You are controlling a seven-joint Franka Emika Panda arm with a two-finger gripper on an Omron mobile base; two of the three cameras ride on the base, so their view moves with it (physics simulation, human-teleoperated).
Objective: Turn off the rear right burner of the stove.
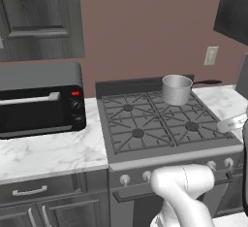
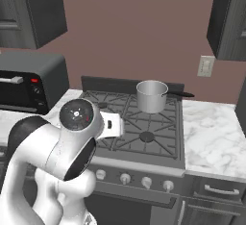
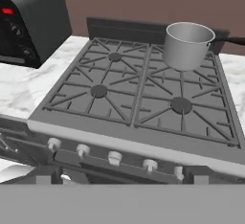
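The stove (image 3: pixel 139 98) is set into a marbled worktop (image 1: pixel 43 151) against a dusky pink wall, dark cabinets above, and it lies ahead of and below the pincer, which is held back from the front panel, presumably so that the row of silver knobs (image 3: pixel 115 158) can be faced before one is chosen. The rear right burner (image 3: pixel 191 72) lies farthest from the pincer, to the right, and is covered by a steel saucepan (image 3: pixel 186 45). A black toaster oven (image 1: pixel 41 105) stands far left. Whether the pincer is released or clenched cannot be told.
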